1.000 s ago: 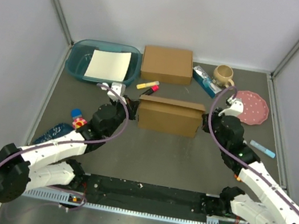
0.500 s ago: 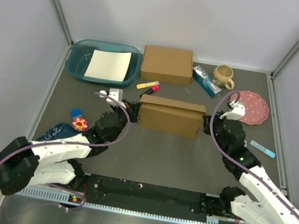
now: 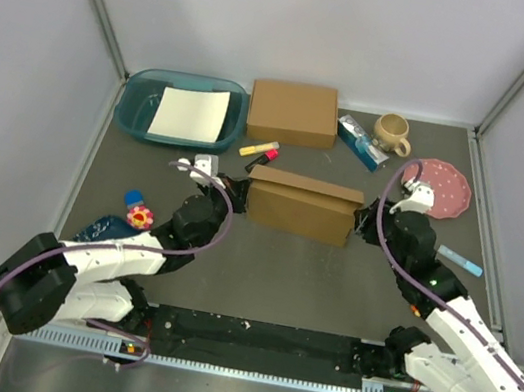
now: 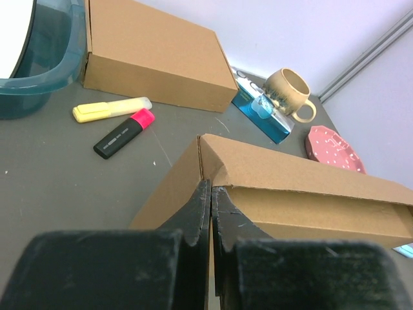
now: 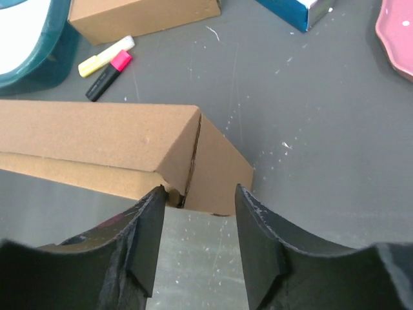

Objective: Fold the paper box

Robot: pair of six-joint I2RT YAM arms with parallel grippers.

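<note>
The paper box [image 3: 300,208] lies in the middle of the table as a shallow brown mailer, its lid sitting a little skewed and raised over the front wall [image 4: 310,213]. My left gripper [image 3: 234,188] is shut, its fingertips [image 4: 205,194] pressed together right at the box's left end corner with no cardboard visible between them. My right gripper [image 3: 368,219] stands open just off the box's right end [image 5: 213,168]. Its fingers [image 5: 150,226] frame that end from the near side, with the box's lower corner and bare table visible between them.
Behind stand a second, closed cardboard box [image 3: 293,112], a teal basin [image 3: 135,111] holding white paper, and yellow [image 3: 258,147] and pink [image 3: 267,158] highlighters. A blue carton [image 3: 361,140], a mug [image 3: 391,132] and a pink plate [image 3: 443,189] are at back right. A small toy [image 3: 138,212] lies at left.
My right gripper has opened and drawn back slightly from the box's right end. The box has turned a little, and its lid now sits skewed. The left gripper stays shut at the left end.
</note>
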